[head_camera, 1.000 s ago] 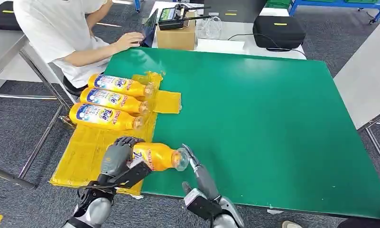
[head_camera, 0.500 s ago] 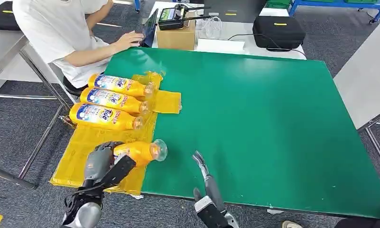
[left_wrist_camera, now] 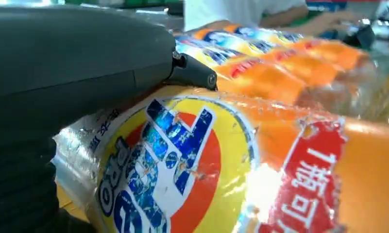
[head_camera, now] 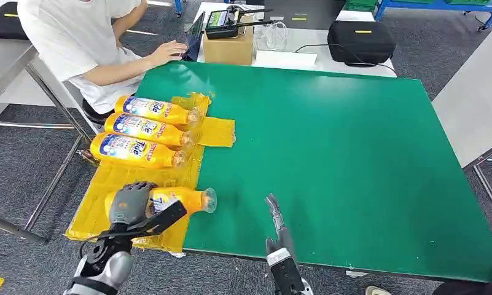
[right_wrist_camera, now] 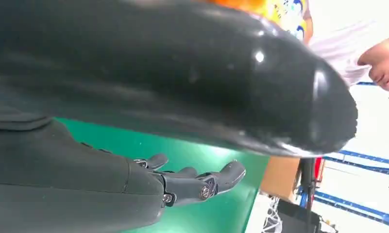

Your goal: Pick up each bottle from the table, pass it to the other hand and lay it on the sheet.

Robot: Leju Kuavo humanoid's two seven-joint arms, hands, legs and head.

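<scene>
Lower left: the left hand grips a bottle sideways over the yellow sheet for laying down; the right hand, empty, fingers extended, has nothing to carry.

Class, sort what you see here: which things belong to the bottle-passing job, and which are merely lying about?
Belong to the job:
held bottle
left hand
right hand
three laid bottles
yellow sheet
green table

Lying about:
cardboard box
black case
laptop
person
</scene>
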